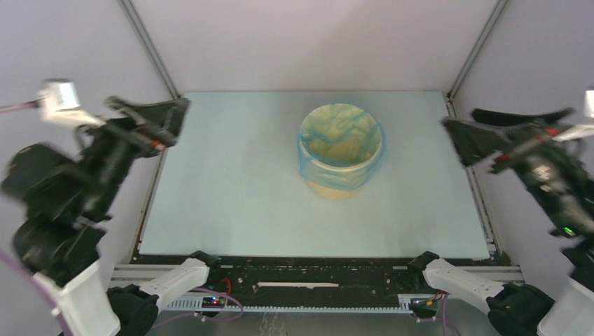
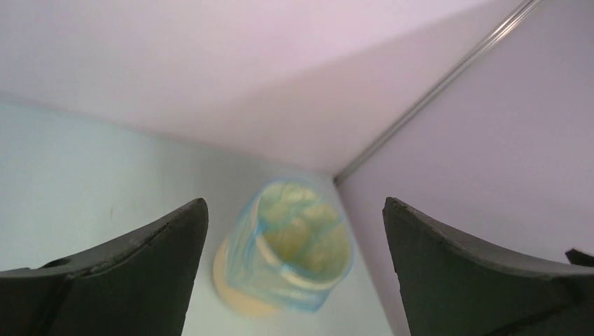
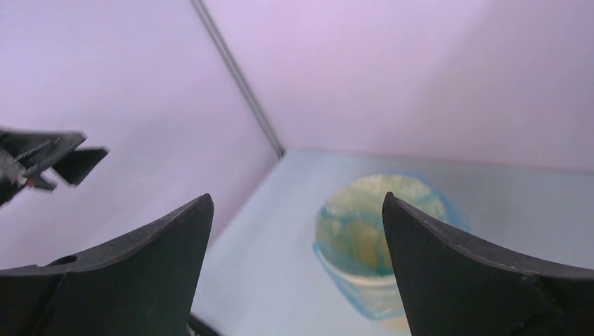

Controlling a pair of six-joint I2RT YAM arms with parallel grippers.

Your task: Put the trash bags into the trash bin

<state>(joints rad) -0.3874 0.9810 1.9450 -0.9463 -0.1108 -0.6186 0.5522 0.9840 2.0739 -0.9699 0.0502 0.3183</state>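
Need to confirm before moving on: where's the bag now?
Top view: the bag lines the bin, edge folded over the rim; the bin stands right of table centre, toward the far edge.

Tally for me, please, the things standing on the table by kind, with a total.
Pale yellow round bucket-like trash bin: 1
Translucent light-blue plastic film trash bag: 1
Total: 2
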